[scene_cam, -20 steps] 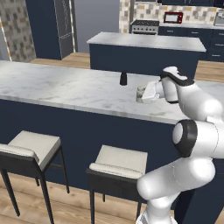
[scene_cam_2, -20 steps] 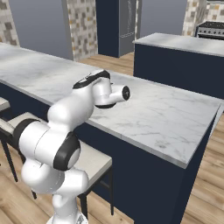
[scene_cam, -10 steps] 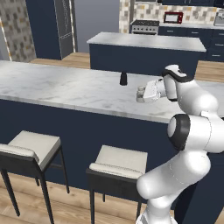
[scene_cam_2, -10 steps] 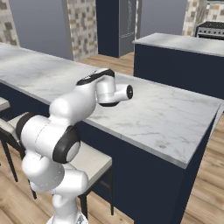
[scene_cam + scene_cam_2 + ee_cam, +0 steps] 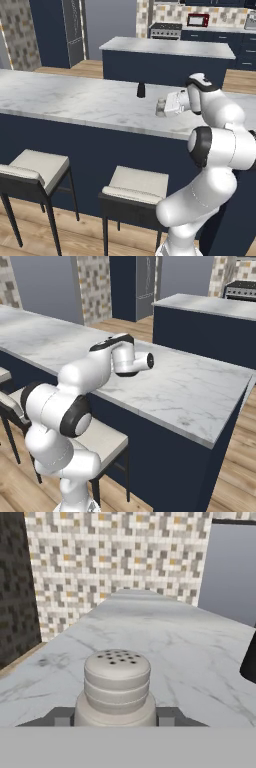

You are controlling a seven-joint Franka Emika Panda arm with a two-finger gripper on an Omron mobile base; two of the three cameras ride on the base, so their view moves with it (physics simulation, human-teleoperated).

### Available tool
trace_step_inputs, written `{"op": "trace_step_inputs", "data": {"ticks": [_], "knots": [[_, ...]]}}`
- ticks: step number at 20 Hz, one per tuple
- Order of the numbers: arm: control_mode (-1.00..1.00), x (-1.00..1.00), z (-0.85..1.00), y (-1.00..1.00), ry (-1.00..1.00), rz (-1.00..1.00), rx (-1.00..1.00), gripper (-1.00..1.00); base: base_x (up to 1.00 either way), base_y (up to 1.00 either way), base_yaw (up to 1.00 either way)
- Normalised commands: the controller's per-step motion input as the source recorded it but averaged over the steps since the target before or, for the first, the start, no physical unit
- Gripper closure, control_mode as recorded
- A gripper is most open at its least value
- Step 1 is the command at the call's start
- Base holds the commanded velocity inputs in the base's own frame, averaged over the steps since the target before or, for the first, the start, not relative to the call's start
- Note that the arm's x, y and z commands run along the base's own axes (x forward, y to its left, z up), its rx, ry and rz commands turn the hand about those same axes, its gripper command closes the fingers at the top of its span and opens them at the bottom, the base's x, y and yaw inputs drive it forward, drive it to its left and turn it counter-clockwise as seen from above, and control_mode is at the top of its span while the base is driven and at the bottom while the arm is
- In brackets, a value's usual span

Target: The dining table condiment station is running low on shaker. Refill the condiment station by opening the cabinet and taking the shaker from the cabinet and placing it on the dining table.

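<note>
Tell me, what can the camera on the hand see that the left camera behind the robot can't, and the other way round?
The hand view alone shows the holes in the cap of the shaker. The left base view alone shows the robot's white arm, two stools, a second island and a stove with a red microwave. Both show the shaker between the fingers of the gripper, the marble dining table under it, and a small dark object standing on that table.
</note>
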Motion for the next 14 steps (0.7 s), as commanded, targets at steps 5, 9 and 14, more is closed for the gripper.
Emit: {"op": "trace_step_inputs", "data": {"ticks": [5, 9, 14], "knots": [[-1.00, 0.00, -0.05, 0.00, 0.00, 0.00, 0.01, -1.00, 0.00, 0.00, 0.00], [-1.00, 0.00, 0.00, 0.00, 0.00, 0.00, 0.00, -1.00, 0.00, 0.00, 0.00], [-1.00, 0.00, 0.14, 0.00, 0.01, 0.00, 0.00, -1.00, 0.00, 0.00, 0.00]]}}
